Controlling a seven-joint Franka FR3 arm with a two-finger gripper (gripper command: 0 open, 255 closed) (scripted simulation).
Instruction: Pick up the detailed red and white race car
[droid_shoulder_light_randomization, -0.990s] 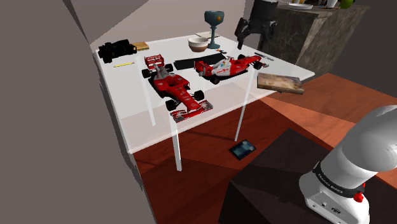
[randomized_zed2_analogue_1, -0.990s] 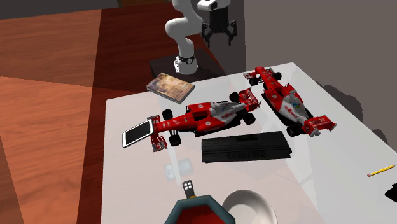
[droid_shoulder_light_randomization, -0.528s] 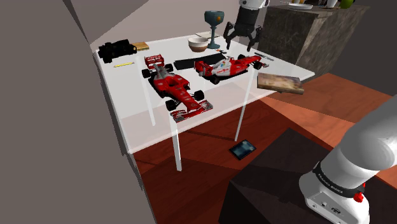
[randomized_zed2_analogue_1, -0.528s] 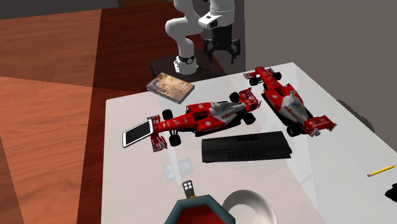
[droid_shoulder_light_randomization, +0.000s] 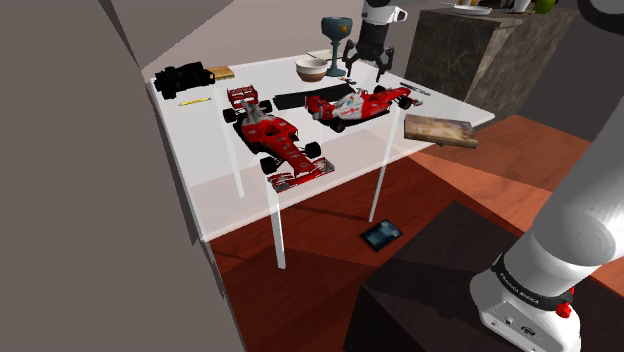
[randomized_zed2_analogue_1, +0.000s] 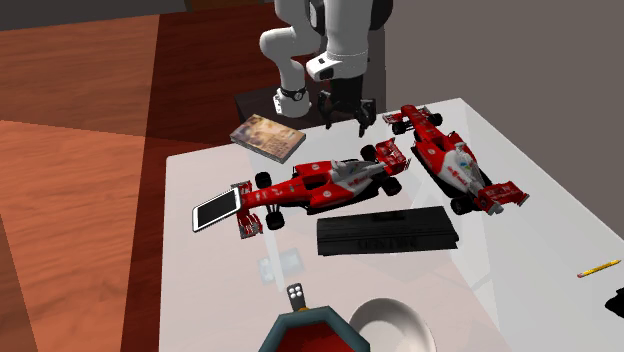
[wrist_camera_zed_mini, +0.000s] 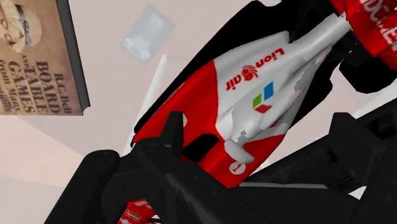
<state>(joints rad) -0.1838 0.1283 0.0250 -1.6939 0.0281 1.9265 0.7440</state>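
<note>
A red and white race car (droid_shoulder_light_randomization: 355, 103) (randomized_zed2_analogue_1: 320, 185) with black tyres lies on the white table (droid_shoulder_light_randomization: 215, 150), near the edge by the book. Its red and white body (wrist_camera_zed_mini: 254, 108), with a small logo, shows close up in the wrist view. My black gripper (droid_shoulder_light_randomization: 368, 62) (randomized_zed2_analogue_1: 345, 112) hangs a short way above the middle of this car, fingers spread and pointing down. It is open, touches nothing and holds nothing. A second, mostly red race car (droid_shoulder_light_randomization: 278, 142) (randomized_zed2_analogue_1: 455, 165) lies beside the first one.
A book (droid_shoulder_light_randomization: 438, 128) (randomized_zed2_analogue_1: 267, 135) (wrist_camera_zed_mini: 38, 57) overhangs the table edge. A black flat slab (randomized_zed2_analogue_1: 385, 232), white phone (randomized_zed2_analogue_1: 215, 212), bowl (droid_shoulder_light_randomization: 312, 68), goblet (droid_shoulder_light_randomization: 337, 35), pencil (droid_shoulder_light_randomization: 194, 101) and black toy vehicle (droid_shoulder_light_randomization: 185, 77) share the table. A tablet (droid_shoulder_light_randomization: 381, 235) lies on the floor.
The gripper has swung from beyond the table's edge towards the shoulder view's left and come down over the red and white car. Both cars lie where they were.
</note>
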